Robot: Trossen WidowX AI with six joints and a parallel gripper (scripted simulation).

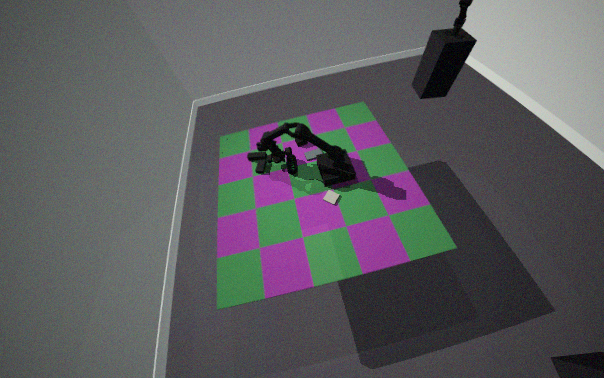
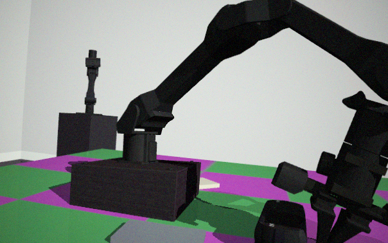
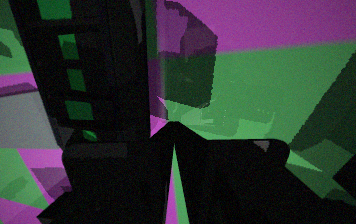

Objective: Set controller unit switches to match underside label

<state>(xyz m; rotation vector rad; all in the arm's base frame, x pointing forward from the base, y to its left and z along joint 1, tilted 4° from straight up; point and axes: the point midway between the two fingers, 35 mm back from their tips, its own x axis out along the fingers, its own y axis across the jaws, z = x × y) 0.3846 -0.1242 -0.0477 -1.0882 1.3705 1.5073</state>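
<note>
The dark grey controller unit (image 1: 292, 164) (image 2: 280, 222) (image 3: 122, 65) sits on the bench with its switch side up. In the wrist view it fills the left side. Several green switch ends (image 3: 76, 80) show in a row; numbers and exact tilts are too dark to read. The underside label is hidden. My gripper (image 1: 278, 159) (image 2: 328, 237) (image 3: 173, 126) is shut and empty, its fingertips together. It is low down beside the unit's long side, near one end; whether it touches cannot be told.
A light grey plate (image 1: 313, 154) (image 2: 157, 233) (image 3: 22, 120) lies on the unit's other side. A cream block (image 1: 332, 197) (image 2: 209, 184) lies near the arm's base (image 1: 336, 170) (image 2: 125, 189). Dark blocks (image 1: 261, 166) lie beyond the gripper. The checkered top is green and magenta.
</note>
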